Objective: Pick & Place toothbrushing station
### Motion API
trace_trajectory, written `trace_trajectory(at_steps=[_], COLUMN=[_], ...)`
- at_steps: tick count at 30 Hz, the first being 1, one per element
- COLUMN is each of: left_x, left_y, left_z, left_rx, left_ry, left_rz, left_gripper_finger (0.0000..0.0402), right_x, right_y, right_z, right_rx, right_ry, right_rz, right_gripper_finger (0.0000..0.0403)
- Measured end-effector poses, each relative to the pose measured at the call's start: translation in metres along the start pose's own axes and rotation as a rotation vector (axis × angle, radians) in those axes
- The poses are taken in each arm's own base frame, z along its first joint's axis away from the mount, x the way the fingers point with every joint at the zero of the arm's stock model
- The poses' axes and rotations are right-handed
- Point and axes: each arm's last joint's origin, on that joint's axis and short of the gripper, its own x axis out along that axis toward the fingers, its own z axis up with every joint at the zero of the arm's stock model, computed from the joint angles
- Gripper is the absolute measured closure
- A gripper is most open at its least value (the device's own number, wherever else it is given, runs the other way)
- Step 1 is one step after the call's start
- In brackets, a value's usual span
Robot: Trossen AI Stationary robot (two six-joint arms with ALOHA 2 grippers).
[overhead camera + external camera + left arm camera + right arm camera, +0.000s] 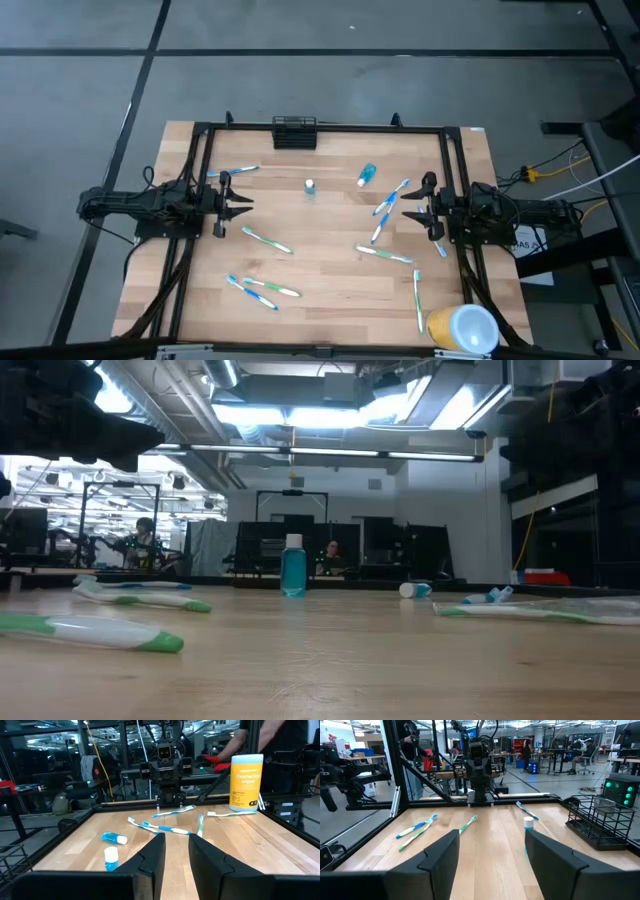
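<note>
Waiting at opposite table [330, 290] edges, left pincer [243, 205] and right pincer [408, 213] gape empty; caddy [294, 132] sits far-centre.

Grey floor [330, 85], bright ceiling lights [300, 415]

Both tools [243, 207] [410, 215] parted, facing across table.

Several toothbrushes [267, 241] are scattered across the wooden table [320, 290]. A yellow-and-white wipes canister [463, 328] is seen at its near right corner, two small blue bottles [366, 175] farther back.
</note>
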Motion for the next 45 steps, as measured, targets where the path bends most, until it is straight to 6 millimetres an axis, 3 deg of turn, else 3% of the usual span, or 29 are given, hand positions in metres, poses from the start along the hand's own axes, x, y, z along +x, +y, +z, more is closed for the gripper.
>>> trace_trajectory(at_steps=[33, 39, 45], left_x=[0.0, 0.0, 0.0], left_y=[0.0, 0.0, 0.0], left_z=[0.0, 0.0, 0.0001], left_rx=[0.0, 0.0, 0.0], left_ry=[0.0, 0.0, 0.0], left_rz=[0.0, 0.0, 0.0], left_gripper_finger=[0.0318, 0.032, 0.0318], right_x=[-0.0001, -0.0002, -0.0004], right_y=[0.0001, 0.0007, -0.0033], right_z=[0.0027, 0.0062, 0.0064], right_rx=[0.003, 0.391, 0.779], right_ry=[-0.028, -0.06, -0.113], right_rz=[0.002, 0.028, -0.089], right_gripper_finger=[0.0175, 0.0175, 0.0175])
